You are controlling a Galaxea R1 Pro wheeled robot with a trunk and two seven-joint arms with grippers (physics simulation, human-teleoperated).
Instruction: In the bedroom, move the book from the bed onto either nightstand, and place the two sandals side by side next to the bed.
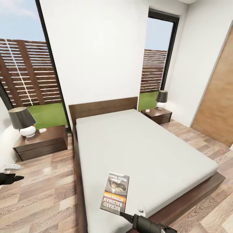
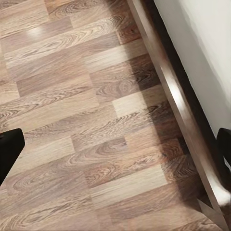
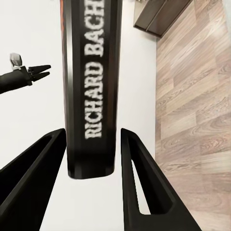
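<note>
The book [image 1: 115,192], dark-covered with an orange band, is held above the foot of the pale grey mattress of the bed [image 1: 142,145]. My right gripper [image 1: 125,216] is at the book's near corner. In the right wrist view its two black fingers [image 3: 137,168] press against both sides of the book [image 3: 91,86] at its lettered end, so the right gripper [image 3: 91,132] is shut on it. My left gripper [image 1: 15,178] hangs open over the floor left of the bed, and the left gripper [image 2: 118,144] holds nothing. The sandals are out of view.
One nightstand [image 1: 42,142] with a dark-shaded lamp [image 1: 23,122] stands left of the headboard, the other nightstand [image 1: 157,115] with its lamp [image 1: 161,98] to the right. A wooden door [image 1: 216,103] is on the right wall. The bed frame [image 2: 178,96] borders wood-plank floor [image 2: 72,110].
</note>
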